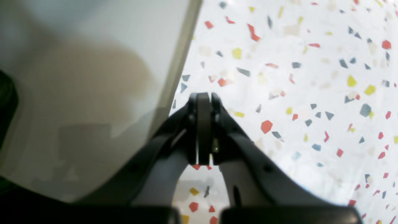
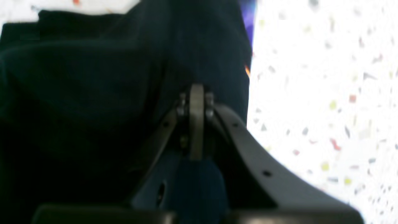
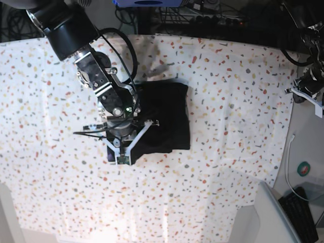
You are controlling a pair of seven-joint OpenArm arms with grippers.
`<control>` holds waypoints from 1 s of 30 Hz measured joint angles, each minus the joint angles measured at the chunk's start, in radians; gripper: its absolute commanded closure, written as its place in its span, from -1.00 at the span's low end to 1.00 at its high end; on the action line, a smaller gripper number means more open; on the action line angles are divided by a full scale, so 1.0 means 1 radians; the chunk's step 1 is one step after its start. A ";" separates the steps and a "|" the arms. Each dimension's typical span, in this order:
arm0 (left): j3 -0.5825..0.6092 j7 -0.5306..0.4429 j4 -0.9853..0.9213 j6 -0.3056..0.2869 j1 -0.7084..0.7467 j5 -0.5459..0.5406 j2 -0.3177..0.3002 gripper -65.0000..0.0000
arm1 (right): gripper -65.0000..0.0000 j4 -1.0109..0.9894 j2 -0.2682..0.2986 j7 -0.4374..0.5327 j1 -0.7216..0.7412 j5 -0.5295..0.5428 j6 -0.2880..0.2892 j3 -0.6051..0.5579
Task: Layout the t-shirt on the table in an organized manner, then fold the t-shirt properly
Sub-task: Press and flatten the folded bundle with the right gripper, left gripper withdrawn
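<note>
Black t-shirt [image 3: 164, 117] partly folded into uneven bundle, lying mid-table, on white speckled table [image 3: 238, 91]

One t-shirt [image 3: 164, 119] is counted, lying as a single dark partly folded bundle on one table [image 3: 233, 91]. Two arms are seen in the base view, one over the cloth and one at the table's right edge. Two grippers are counted, the left gripper [image 1: 203, 98] and the right gripper [image 2: 196, 90], one in each wrist view.
</note>
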 measured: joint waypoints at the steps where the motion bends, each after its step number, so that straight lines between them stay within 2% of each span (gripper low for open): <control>1: 0.001 0.000 0.000 0.000 0.000 0.000 0.003 1.00 | 1.00 -0.027 -0.014 0.010 0.018 -0.004 0.000 0.000; 4: 0.054 0.000 0.000 0.007 0.002 0.003 -0.001 1.00 | 1.00 -0.087 -0.060 0.014 0.078 -0.005 -0.001 -0.013; 6: 0.087 -0.001 0.000 0.006 0.000 0.000 0.003 1.00 | 1.00 -0.118 -0.082 0.022 0.117 -0.008 0.000 -0.072; 8: 0.121 0.000 0.000 0.006 0.001 0.000 0.004 1.00 | 1.00 -0.154 -0.106 0.079 0.148 -0.005 0.001 -0.146; 10: 0.159 -0.001 0.000 0.007 0.001 0.003 0.007 1.00 | 1.00 -0.205 -0.114 0.128 0.172 -0.003 0.003 -0.228; 12: 0.175 -0.001 0.000 0.006 -0.002 0.000 0.022 1.00 | 1.00 -0.213 -0.111 0.124 0.175 0.000 0.013 -0.265; 14: 0.181 -0.001 0.000 0.006 -0.001 0.000 0.027 1.00 | 1.00 -0.140 -0.094 0.051 0.156 -0.002 0.012 -0.266; 18: 0.172 -0.001 -0.003 -0.001 -0.002 0.000 0.019 1.00 | 1.00 0.141 -0.019 -0.118 0.063 -0.011 0.005 -0.265; 22: 0.141 -0.002 -0.004 -0.006 0.000 -0.003 0.005 1.00 | 1.00 0.294 -0.025 -0.237 -0.089 0.008 0.016 -0.277; 23: 0.118 -0.001 -0.004 -0.008 -0.001 -0.001 0.003 1.00 | 0.77 0.294 -0.040 -0.238 -0.114 0.002 0.012 -0.286; 25: 0.081 -0.002 -0.004 0.001 -0.002 0.000 -0.004 1.00 | 0.11 0.296 -0.053 -0.229 -0.130 -0.003 0.014 -0.312; 27: 0.057 -0.002 -0.004 0.008 0.000 0.003 -0.010 1.00 | -0.41 0.296 -0.054 -0.227 -0.129 -0.003 0.014 -0.347; 28: 0.054 -0.002 -0.004 0.008 0.000 0.003 -0.011 1.00 | -0.56 0.293 -0.053 -0.223 -0.129 -0.009 0.012 -0.361; 29: 0.055 -0.002 -0.004 0.007 0.000 0.003 -0.009 1.00 | -0.61 0.287 -0.053 -0.222 -0.129 -0.011 0.012 -0.377; 30: 0.058 -0.001 -0.004 0.007 0.000 0.000 -0.006 1.00 | -0.57 0.277 -0.054 -0.223 -0.129 -0.005 0.011 -0.394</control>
